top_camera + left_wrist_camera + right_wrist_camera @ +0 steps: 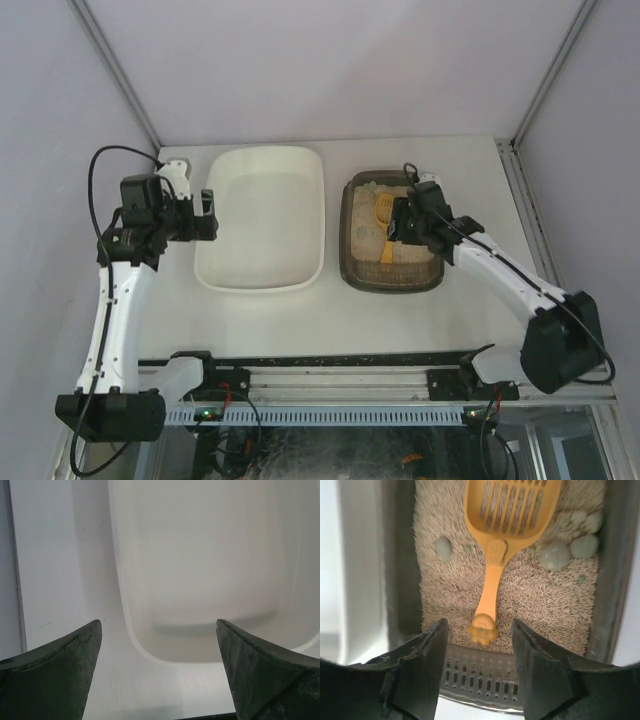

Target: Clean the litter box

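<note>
At the wrist frame's bottom, my right claw point(479, 625) hangs spread, scoop point(492, 555) handle lined up between. I'd drop straight into the litter box point(400, 580), then pinch.

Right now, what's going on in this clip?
The right gripper hangs open over the litter box, lined up with the handle end of an orange slotted scoop lying on the litter among grey-green clumps; nothing is gripped. The left gripper, open and empty, sits at the edge of the empty cream-white tub.
</note>
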### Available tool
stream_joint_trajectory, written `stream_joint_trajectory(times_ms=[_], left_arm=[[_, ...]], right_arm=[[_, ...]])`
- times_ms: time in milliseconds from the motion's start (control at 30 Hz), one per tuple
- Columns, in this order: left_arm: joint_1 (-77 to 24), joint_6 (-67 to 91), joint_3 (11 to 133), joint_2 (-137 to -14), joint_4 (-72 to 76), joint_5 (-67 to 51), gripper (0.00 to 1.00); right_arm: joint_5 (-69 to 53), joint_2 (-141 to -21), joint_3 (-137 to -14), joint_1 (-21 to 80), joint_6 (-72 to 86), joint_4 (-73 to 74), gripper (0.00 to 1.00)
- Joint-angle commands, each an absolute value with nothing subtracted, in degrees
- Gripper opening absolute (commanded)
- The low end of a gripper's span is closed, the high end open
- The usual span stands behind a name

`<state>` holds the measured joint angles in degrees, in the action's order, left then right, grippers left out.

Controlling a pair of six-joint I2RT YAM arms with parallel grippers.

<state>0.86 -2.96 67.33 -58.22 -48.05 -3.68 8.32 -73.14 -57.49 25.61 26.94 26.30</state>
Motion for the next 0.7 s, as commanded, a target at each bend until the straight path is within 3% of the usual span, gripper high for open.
stream_joint_trajectory(times_ms=[0,167,333,533,667], left_arm=[[0.51,0.90,80.65,-63.27,-45.43,-9.50,1.00],[0.48,5.95,93.42,-72.28,-50.91,-17.34,1.00],[0.21,12.97,87.28,-74.88,-45.71,-27.15,1.00],[-0.09,11.27,84.76,-75.39,-45.59,-27.57,1.00],[-0.13,12.06,78.80,-71.53,-40.78,-29.67,1.00]], right_arm=[[3.85,-79.54,-58.75,25.41,28.39,23.30,0.55],[5.63,-86.25,-58.80,25.44,30.27,21.62,0.59],[6.02,-89.75,-58.80,25.49,31.04,20.16,0.57],[7.95,-93.24,-58.81,25.49,30.58,19.03,0.56],[7.79,-95.58,-58.92,25.53,30.12,17.34,0.49]])
